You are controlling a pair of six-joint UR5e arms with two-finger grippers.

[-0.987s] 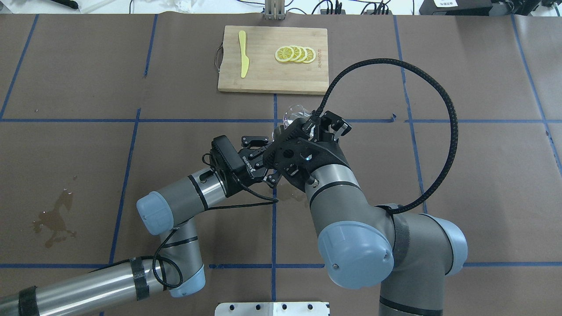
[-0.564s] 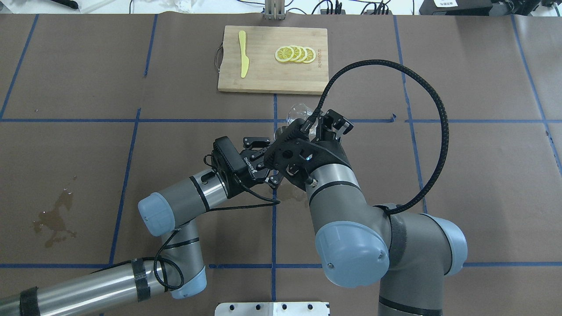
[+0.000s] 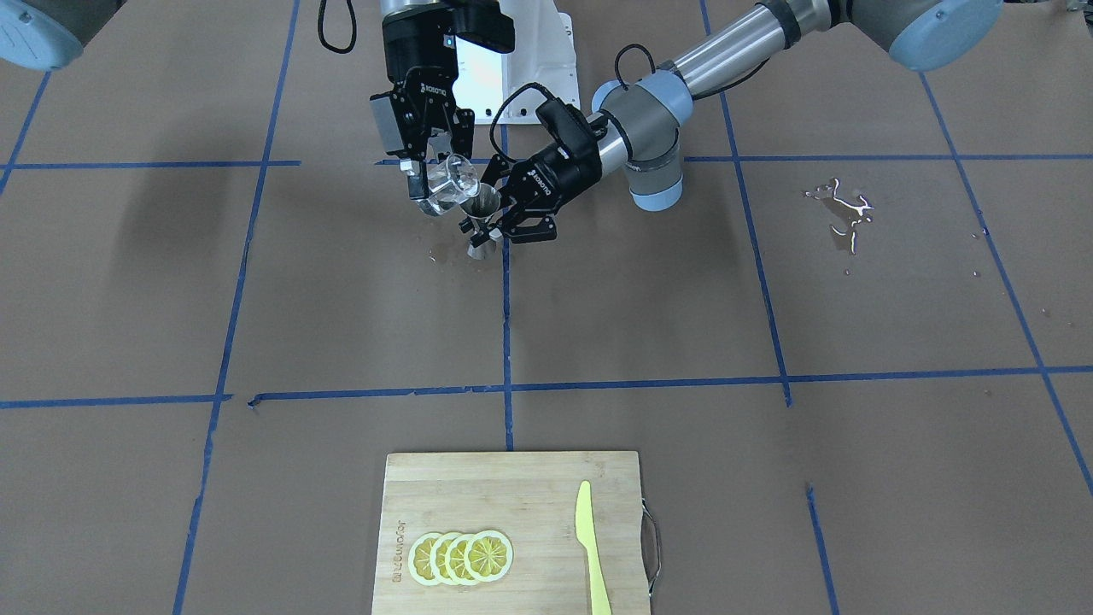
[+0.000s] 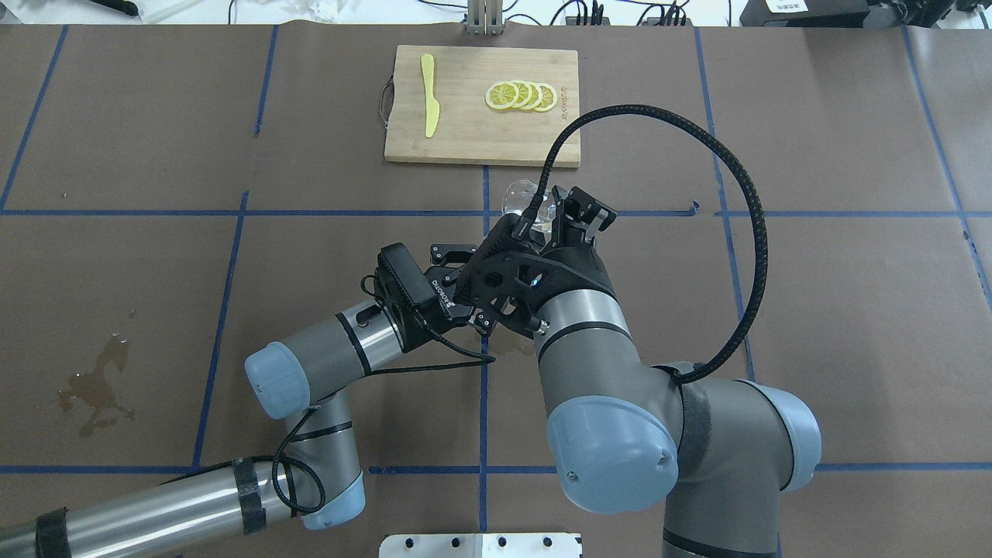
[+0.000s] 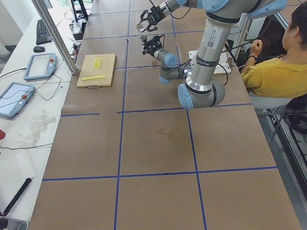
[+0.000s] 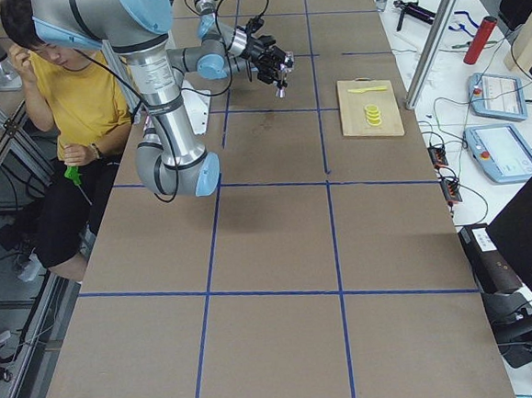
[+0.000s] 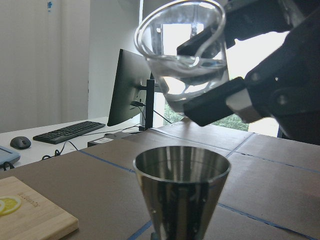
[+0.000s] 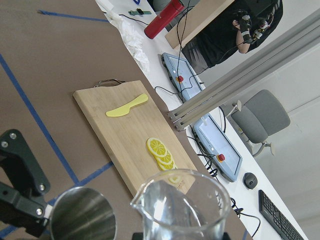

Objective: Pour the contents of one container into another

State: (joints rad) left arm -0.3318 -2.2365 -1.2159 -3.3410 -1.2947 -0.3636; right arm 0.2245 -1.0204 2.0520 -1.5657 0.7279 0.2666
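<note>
Glass cup [image 3: 452, 176] clamped in right gripper [image 3: 435, 184], tilted above jigger [image 3: 481, 207].

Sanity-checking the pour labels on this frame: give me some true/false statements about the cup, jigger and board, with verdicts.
1. The right gripper holds the glass cup tilted above the jigger. True.
2. The glass cup is empty. False: clear liquid sits in it.
3. The lemon slices lie on the cutting board. True.
4. The yellow knife lies on the bare table. False: it lies on the cutting board, beside the slices.
5. The jigger lies on its side. False: it is upright, mouth up, under the cup.
</note>
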